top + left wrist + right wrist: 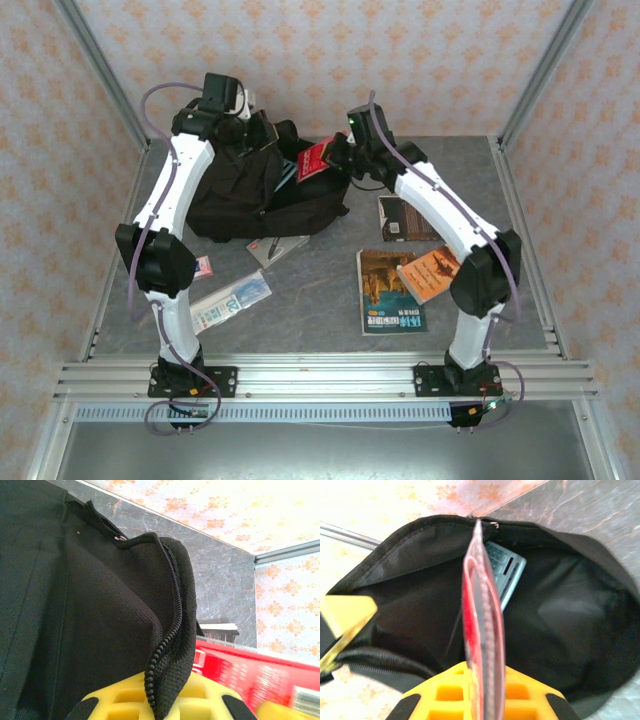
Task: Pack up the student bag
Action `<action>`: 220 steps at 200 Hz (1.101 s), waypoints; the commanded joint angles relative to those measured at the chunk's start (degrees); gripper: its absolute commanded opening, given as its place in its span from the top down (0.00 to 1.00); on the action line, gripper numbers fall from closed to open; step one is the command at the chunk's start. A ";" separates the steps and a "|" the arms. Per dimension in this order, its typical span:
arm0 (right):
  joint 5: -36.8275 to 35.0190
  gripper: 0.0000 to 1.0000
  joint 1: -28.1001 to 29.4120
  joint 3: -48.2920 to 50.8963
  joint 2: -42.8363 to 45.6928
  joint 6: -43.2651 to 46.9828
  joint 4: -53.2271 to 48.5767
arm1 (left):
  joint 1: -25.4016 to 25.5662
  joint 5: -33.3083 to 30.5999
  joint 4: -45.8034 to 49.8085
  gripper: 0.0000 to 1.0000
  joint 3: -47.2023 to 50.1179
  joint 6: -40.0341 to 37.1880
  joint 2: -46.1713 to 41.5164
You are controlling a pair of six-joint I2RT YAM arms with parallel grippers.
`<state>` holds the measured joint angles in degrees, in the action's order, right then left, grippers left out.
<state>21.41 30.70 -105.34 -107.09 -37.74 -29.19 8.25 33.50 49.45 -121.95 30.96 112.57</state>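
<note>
Both claws are up at the mouth of the backpack (250,200), which sits on the tabletop (330,300) right underneath them, with its opening gaping on the right claw's side. The left claw (262,132) is clenched on the bag's zipper edge (172,625). In its wrist view the black mesh lip runs straight down between the yellow fingers (125,700). The right claw (338,152) is clamped on a red book (315,158), held edge-on, and the book's far end pokes into the opening just past the fingers. Deeper inside the bag, just right of the book from that claw's view, there's a grey calculator (506,575). Back toward the arm bases, well clear of both claws, a few books (392,292), a notebook (278,248) and a flat packet (232,300) lie loose on the tabletop.
</note>
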 commanded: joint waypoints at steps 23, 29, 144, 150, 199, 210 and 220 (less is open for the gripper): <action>9.30 0.93 -0.55 -0.68 -9.84 -14.72 17.05 | 0.49 3.67 -5.84 1.00 2.47 0.52 -5.95; 10.28 0.93 -0.55 -0.83 -11.40 -16.32 19.37 | 0.50 3.93 -6.24 1.00 2.72 1.13 -6.05; 16.47 0.75 5.09 -33.33 -41.15 -20.43 12.55 | -1.08 5.14 -9.05 1.00 5.10 2.85 -5.46; 16.60 0.69 5.29 -38.06 -43.32 -19.52 9.57 | -1.26 5.35 -9.32 1.00 5.37 3.04 -5.37; 13.67 0.34 5.08 -38.88 -40.96 -10.90 1.17 | -2.54 5.62 -10.25 1.00 6.63 3.75 -5.57; 12.52 0.30 4.69 -35.81 -38.26 -9.14 1.06 | -2.70 5.61 -10.33 1.00 6.55 3.84 -5.61; 11.35 0.27 4.31 -32.93 -35.65 -7.78 0.98 | -2.82 5.62 -10.34 1.00 6.54 3.84 -5.61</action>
<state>35.29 35.62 -142.65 -150.54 -51.66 -24.08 5.52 35.81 44.31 -114.80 34.22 110.37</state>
